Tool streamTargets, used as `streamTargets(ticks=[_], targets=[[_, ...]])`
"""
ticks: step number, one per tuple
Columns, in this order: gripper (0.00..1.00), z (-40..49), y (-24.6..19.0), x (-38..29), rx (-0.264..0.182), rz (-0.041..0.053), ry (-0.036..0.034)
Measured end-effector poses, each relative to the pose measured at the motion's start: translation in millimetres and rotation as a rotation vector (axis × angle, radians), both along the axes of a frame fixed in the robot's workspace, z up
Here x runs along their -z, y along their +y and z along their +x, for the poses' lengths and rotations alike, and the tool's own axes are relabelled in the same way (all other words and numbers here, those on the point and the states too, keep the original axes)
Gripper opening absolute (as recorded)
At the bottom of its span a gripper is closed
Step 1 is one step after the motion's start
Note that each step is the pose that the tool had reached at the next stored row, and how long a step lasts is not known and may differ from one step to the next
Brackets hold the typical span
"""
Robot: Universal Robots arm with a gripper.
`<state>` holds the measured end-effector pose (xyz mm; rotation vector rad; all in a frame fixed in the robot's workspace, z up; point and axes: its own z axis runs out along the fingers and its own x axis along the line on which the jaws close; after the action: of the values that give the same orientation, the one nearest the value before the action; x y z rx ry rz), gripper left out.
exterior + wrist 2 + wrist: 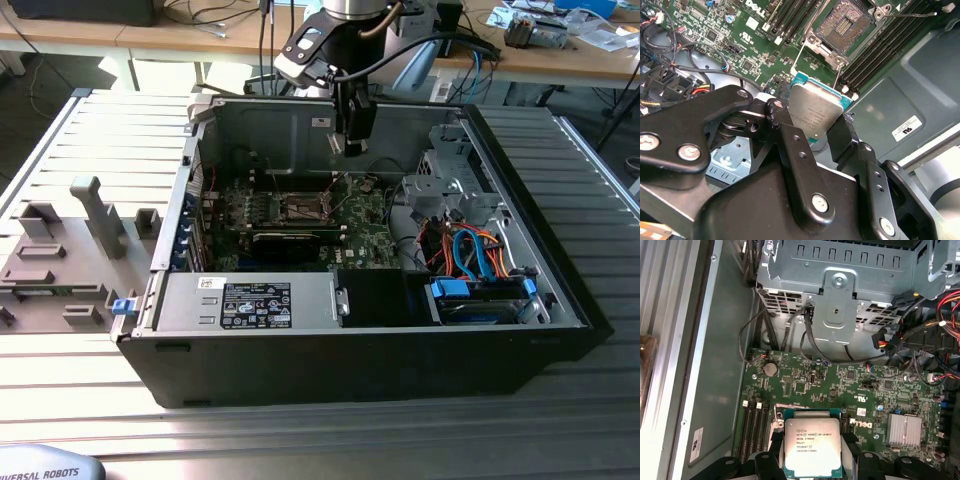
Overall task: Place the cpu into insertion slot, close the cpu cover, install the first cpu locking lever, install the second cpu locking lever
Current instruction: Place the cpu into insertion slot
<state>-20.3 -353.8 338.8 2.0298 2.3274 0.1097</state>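
One small flat square silver-grey cpu [812,447], metal top turned toward both wrist views, one black gripper [809,119] pinched on its two opposite edges, above one green motherboard [850,390]

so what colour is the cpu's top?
The cpu top is dull silver-grey metal with a teal-green edge; best in the first wrist view.
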Motion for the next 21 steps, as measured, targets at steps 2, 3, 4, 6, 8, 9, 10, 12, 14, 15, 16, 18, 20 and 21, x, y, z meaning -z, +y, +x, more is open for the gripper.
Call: streamTargets(ticks=[2,3,4,6,8,9,10,12,14,15,16,18,20,21], targets=[[0.54,0.0,0.0,0.2,0.002,0.0000,0.0000],[0.54,0.0,0.0,0.3,0.003,0.0000,-0.0001],[0.54,0.0,0.0,0.4,0.004,-0.0001,0.0000],[0.54,0.0,0.0,0.5,0.005,0.0000,0.0000],[0.54,0.0,0.0,0.5,0.006,0.0000,0.0000],[0.54,0.0,0.0,0.6,0.008,-0.0001,0.0000],[0.54,0.0,0.0,0.6,0.009,-0.0001,0.0000],[0.54,0.0,0.0,0.6,0.010,-0.0001,0.0000],[0.54,0.0,0.0,0.7,0.013,-0.0001,0.0000],[0.54,0.0,0.0,0.7,0.015,-0.0001,0.0000],[0.54,0.0,0.0,0.8,0.016,-0.0001,0.0000],[0.54,0.0,0.0,0.8,0.018,-0.0002,0.0000],[0.54,0.0,0.0,0.9,0.020,-0.0002,0.0000],[0.54,0.0,0.0,0.9,0.020,-0.0002,0.0000]])
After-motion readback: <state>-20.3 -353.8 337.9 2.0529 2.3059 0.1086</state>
